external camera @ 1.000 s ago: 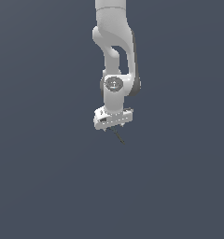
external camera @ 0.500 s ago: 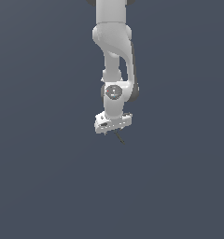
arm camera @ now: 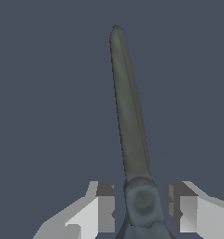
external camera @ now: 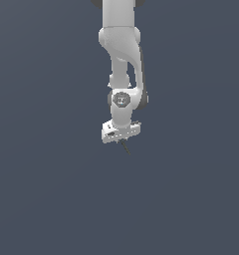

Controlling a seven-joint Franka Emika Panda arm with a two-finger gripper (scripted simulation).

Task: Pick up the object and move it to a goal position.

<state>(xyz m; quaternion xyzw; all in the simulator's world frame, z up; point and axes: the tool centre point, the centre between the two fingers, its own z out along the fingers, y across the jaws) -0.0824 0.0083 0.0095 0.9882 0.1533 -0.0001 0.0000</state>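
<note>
The object is a pair of closed dark grey scissors (external camera: 125, 147). In the exterior view it pokes out slanted just below my white gripper (external camera: 121, 138). In the wrist view the scissors run away from the camera, and their round pivot sits between my two fingers (arm camera: 105, 205). A narrow gap shows on each side of that pivot, so the jaws stand around the scissors without closing on them. The gripper (arm camera: 142, 207) points straight down under the white arm (external camera: 120, 60). No goal marker is in view.
A plain dark grey surface (external camera: 47, 199) fills both views, with no edges, containers or other objects showing.
The arm has lowered the gripper a little over the last second. The scissors have stayed at about the same place, so the gripper has come down over them.
</note>
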